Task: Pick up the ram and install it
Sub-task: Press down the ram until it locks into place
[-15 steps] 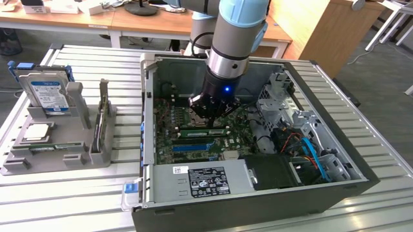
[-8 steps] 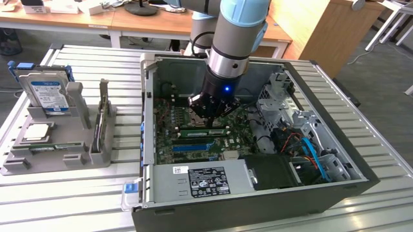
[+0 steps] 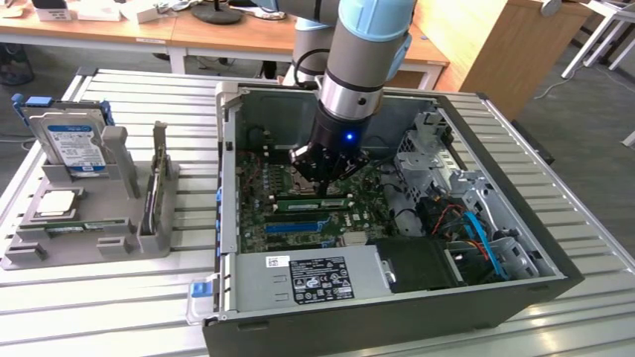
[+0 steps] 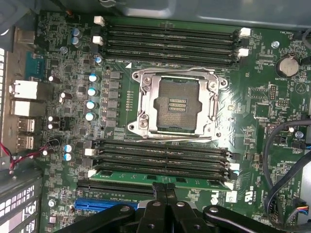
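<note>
**Ram seated in a motherboard slot, jaws together above it**

The arm's black gripper (image 3: 326,177) reaches down into the open dark-grey metal computer case (image 3: 516,297), which lies on its side on a bench of ribbed silvery slats (image 3: 109,312). Its jaws stand together, their two flat black fingers (image 4: 159,193) pressed side by side, nothing between them that can be made out. Their tips sit just above the top edge of the slim green circuit-board ram stick (image 4: 160,179), which lies lengthwise in the slot of the lower bank nearest the gripper; whether the tips touch it cannot be told. In the exterior view the ram (image 3: 315,201) shows as a thin green strip just below the gripper.

The green motherboard (image 4: 58,58) is matte and crowded with small cylindrical capacitors with blue and silver tops. At its middle is a square, shiny metal processor socket (image 4: 177,103) with an empty dark well. Long black memory slots (image 4: 170,41) with white end clips run in a second bank on the far side of the socket.

At the exterior view's left, a grey plastic holder (image 3: 94,238) carries an upright silver hard drive with a blue label (image 3: 74,145) and a flat square silver processor chip (image 3: 58,202).
</note>
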Robot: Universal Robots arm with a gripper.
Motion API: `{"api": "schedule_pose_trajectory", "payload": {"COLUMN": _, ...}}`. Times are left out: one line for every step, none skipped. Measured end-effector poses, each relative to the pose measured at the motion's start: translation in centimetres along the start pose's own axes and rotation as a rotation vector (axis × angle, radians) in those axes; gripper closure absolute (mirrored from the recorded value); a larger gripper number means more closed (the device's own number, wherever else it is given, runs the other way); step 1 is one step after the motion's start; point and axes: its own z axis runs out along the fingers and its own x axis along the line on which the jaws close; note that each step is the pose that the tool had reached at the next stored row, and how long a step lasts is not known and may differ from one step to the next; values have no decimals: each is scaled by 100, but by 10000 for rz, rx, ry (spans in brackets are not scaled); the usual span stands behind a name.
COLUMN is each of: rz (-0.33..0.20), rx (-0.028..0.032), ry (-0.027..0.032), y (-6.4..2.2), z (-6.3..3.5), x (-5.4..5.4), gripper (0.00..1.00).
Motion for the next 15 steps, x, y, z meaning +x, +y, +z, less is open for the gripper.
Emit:
{"api": "schedule_pose_trajectory", "payload": {"rz": -20, "rx": 0, "ry": 0, "y": 0, "z": 0, "x": 0, "gripper": 89}}
{"api": "schedule_pose_trajectory", "payload": {"rz": -29, "rx": 1, "ry": 1, "y": 0, "z": -1, "x": 0, "gripper": 89}}
{"api": "schedule_pose_trajectory", "payload": {"rz": -31, "rx": 0, "ry": 0, "y": 1, "z": -1, "x": 0, "gripper": 89}}
{"api": "schedule_pose_trajectory", "payload": {"rz": -32, "rx": -1, "ry": -1, "y": 1, "z": -2, "x": 0, "gripper": 89}}
{"api": "schedule_pose_trajectory", "payload": {"rz": -32, "rx": 0, "ry": 0, "y": 1, "z": -4, "x": 0, "gripper": 89}}
{"api": "schedule_pose_trajectory", "payload": {"rz": -32, "rx": 2, "ry": 1, "y": 0, "z": -9, "x": 0, "gripper": 89}}
{"api": "schedule_pose_trajectory", "payload": {"rz": -32, "rx": 1, "ry": 0, "y": 0, "z": -12, "x": 0, "gripper": 89}}
{"api": "schedule_pose_trajectory", "payload": {"rz": -33, "rx": 1, "ry": 0, "y": 0, "z": -17, "x": 0, "gripper": 89}}
{"api": "schedule_pose_trajectory", "payload": {"rz": -32, "rx": 1, "ry": 0, "y": 0, "z": -23, "x": 1, "gripper": 89}}
{"api": "schedule_pose_trajectory", "payload": {"rz": -33, "rx": -1, "ry": 0, "y": 1, "z": -25, "x": 0, "gripper": 89}}
{"api": "schedule_pose_trajectory", "payload": {"rz": -33, "rx": -3, "ry": -1, "y": 1, "z": -25, "x": 0, "gripper": 89}}
{"api": "schedule_pose_trajectory", "payload": {"rz": -32, "rx": 0, "ry": 0, "y": 0, "z": -27, "x": 1, "gripper": 89}}
{"api": "schedule_pose_trajectory", "payload": {"rz": -32, "rx": 0, "ry": 0, "y": 0, "z": -27, "x": 1, "gripper": 89}}
{"api": "schedule_pose_trajectory", "payload": {"rz": -32, "rx": 1, "ry": 0, "y": 0, "z": -27, "x": 1, "gripper": 89}}
{"api": "schedule_pose_trajectory", "payload": {"rz": -33, "rx": 0, "ry": 0, "y": 0, "z": -27, "x": 1, "gripper": 89}}
